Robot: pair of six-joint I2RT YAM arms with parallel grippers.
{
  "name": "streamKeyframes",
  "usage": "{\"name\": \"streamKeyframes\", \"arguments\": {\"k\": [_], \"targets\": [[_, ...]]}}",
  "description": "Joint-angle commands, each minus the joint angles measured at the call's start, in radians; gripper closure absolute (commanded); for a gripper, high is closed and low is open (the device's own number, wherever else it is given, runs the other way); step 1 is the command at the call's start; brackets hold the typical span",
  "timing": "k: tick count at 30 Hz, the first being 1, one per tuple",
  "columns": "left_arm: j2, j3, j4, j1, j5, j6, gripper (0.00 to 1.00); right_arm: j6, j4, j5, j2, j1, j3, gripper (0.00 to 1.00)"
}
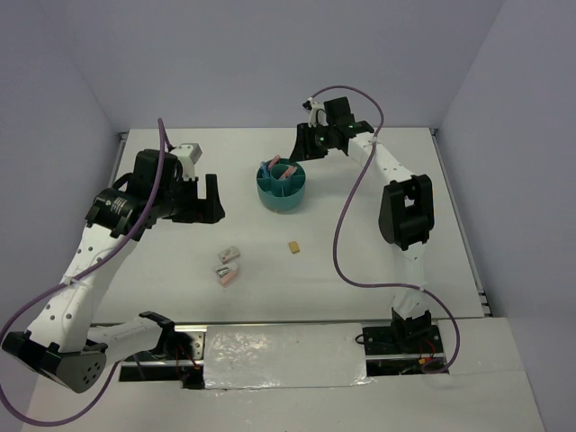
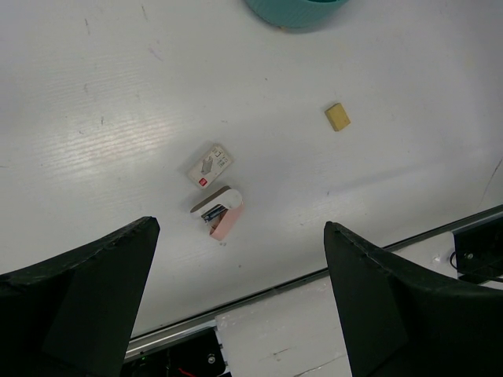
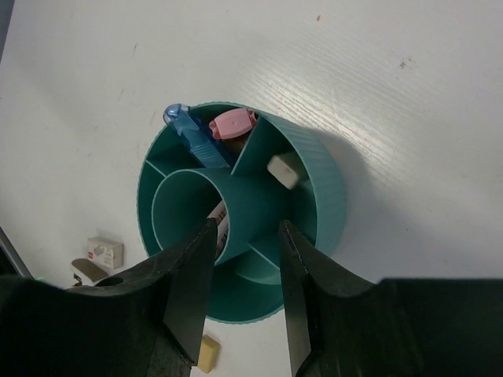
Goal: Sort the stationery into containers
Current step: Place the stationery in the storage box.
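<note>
The teal tub (image 1: 281, 189) stands at mid table; in the right wrist view its rim (image 3: 334, 188) rings divided compartments. In them lie a light-blue piece (image 3: 189, 129), a pink piece (image 3: 233, 124), a white block (image 3: 283, 170) and a pen (image 3: 222, 216). My right gripper (image 3: 246, 228) hovers just above the tub, open and empty. On the table lie a tan block (image 2: 338, 117), a white-grey block (image 2: 211, 164) and a pink-white piece (image 2: 220, 214). My left gripper (image 2: 240, 236) is wide open and empty, high above these, with the pink-white piece far below its fingertips.
The three loose pieces lie in front of the tub in the top view: the tan block (image 1: 293, 246), the white-grey block (image 1: 230, 256) and the pink-white piece (image 1: 226, 274). A metal rail (image 1: 270, 326) runs along the table's near edge. Purple cables trail from both arms.
</note>
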Motion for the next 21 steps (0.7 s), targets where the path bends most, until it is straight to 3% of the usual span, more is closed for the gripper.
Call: {"name": "streamKeyframes", "arguments": {"k": [1, 8, 13, 17, 18, 21], "targets": [[-0.007, 0.032, 0.01, -0.002, 0.013, 0.014, 0.01, -0.008, 0.008, 0.007, -0.017, 0.006, 0.004, 0.55], [-0.001, 0.042, 0.007, -0.002, 0.001, 0.004, 0.01, 0.085, 0.08, 0.019, -0.12, -0.03, -0.061, 0.55], [0.021, 0.058, -0.012, -0.002, -0.114, -0.041, 0.01, 0.145, 0.135, 0.151, -0.342, -0.027, -0.238, 0.52], [0.044, 0.078, -0.052, 0.01, -0.259, -0.125, 0.01, 0.138, 0.162, 0.402, -0.594, 0.111, -0.528, 0.38], [0.057, 0.088, -0.071, 0.019, -0.272, -0.14, 0.01, 0.136, 0.173, 0.503, -0.641, 0.151, -0.655, 0.31], [0.067, 0.08, -0.066, 0.062, -0.265, -0.171, 0.01, 0.193, 0.221, 0.639, -0.784, 0.318, -0.857, 0.29]]}}
